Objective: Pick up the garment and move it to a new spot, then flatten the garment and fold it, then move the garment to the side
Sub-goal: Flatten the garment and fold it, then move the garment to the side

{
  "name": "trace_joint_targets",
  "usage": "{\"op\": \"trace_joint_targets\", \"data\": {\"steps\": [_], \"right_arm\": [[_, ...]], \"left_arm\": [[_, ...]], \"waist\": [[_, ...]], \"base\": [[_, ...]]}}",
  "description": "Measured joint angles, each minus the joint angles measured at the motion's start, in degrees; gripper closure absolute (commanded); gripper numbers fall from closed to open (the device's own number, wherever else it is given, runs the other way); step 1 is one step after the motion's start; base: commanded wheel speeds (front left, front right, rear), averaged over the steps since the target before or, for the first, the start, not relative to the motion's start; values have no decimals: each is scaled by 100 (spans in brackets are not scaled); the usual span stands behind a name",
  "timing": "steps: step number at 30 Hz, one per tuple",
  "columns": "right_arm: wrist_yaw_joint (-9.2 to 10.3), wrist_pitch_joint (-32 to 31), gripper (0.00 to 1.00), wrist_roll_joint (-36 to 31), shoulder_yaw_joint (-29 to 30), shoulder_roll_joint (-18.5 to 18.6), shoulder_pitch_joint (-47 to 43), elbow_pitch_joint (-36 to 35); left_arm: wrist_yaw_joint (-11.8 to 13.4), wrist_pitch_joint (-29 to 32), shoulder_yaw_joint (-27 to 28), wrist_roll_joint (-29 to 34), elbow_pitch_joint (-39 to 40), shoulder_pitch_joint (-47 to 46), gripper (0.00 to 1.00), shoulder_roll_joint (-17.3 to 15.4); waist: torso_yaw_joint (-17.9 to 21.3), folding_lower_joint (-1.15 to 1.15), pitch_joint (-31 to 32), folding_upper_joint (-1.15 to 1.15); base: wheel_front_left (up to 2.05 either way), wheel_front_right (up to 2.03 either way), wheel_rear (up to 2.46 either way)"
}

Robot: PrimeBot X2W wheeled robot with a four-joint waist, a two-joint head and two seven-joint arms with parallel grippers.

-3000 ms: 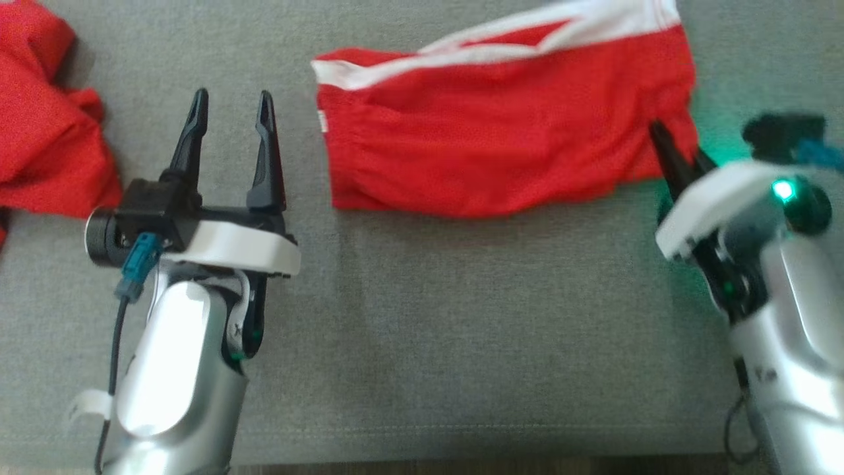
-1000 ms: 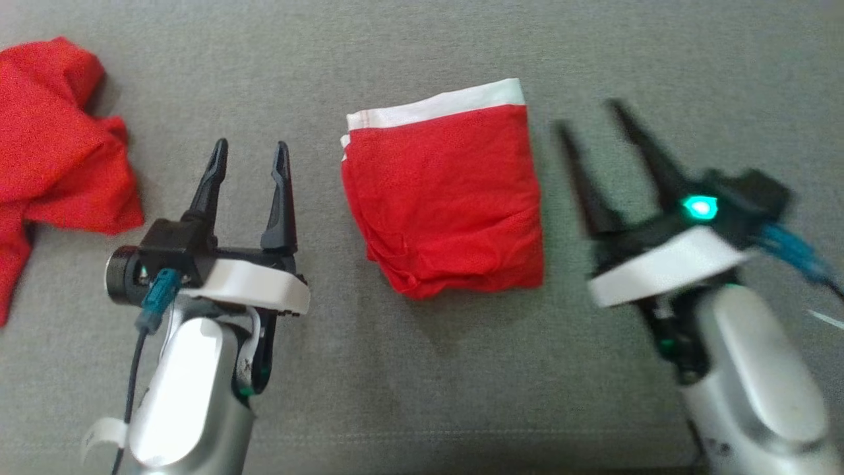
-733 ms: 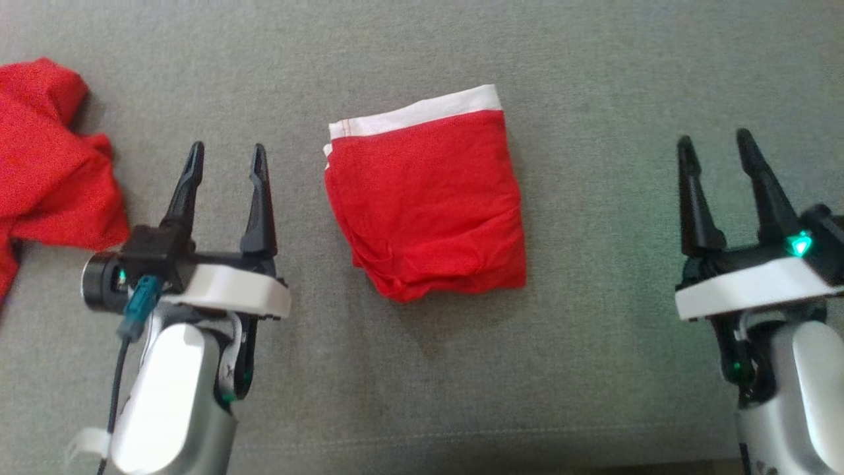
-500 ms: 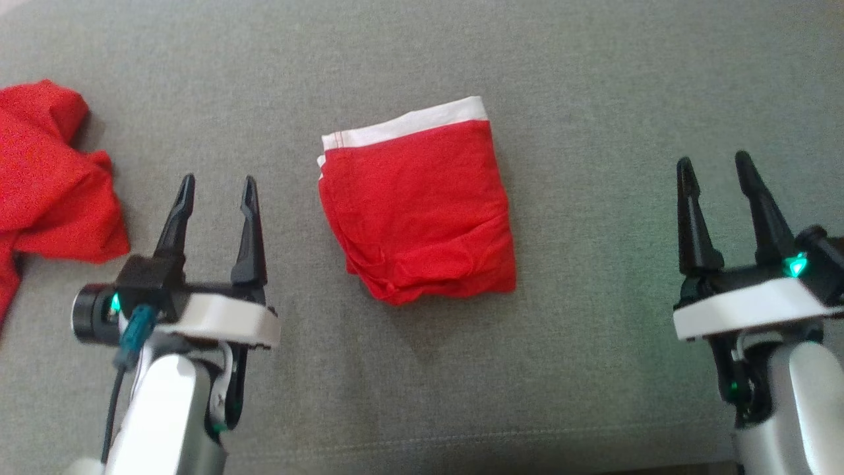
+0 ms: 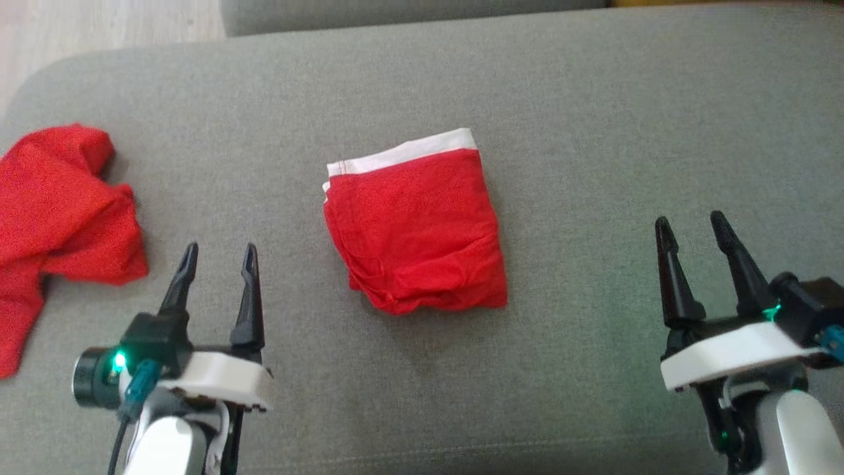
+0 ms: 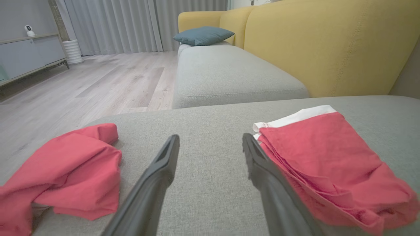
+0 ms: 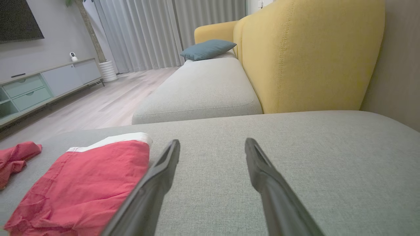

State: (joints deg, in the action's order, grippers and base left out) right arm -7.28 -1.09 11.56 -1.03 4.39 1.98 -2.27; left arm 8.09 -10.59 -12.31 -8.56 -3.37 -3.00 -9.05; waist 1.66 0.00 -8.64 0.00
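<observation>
Plainly, the folded garment (image 5: 415, 224) is found mid-way between the empty, wide-spread left gripper (image 5: 220, 249) and right gripper (image 5: 690, 220), and its fold could be undone if only one layer is pinched.

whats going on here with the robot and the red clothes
A two-armed robot is folding clothes on a grey sofa cushion. The folded red garment lies in the middle; the left gripper and right gripper sit open and empty either side of it. A crumpled red garment lies at the left.
</observation>
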Motion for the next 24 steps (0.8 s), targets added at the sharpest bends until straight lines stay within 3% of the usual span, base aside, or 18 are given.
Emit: {"op": "trace_joint_targets", "data": {"steps": [9,24], "right_arm": [[0,-227,0,-15,13,-27,-295,-140],[0,-304,0,-53,19,-69,-370,-202]], "left_arm": [[57,96,-34,-12,122,307,0,-26],[101,141,-87,-19,152,302,0,-98]], "waist": [[-12,0,336,0],[-11,0,353,0]], "base": [[0,0,0],[0,0,0]]}}
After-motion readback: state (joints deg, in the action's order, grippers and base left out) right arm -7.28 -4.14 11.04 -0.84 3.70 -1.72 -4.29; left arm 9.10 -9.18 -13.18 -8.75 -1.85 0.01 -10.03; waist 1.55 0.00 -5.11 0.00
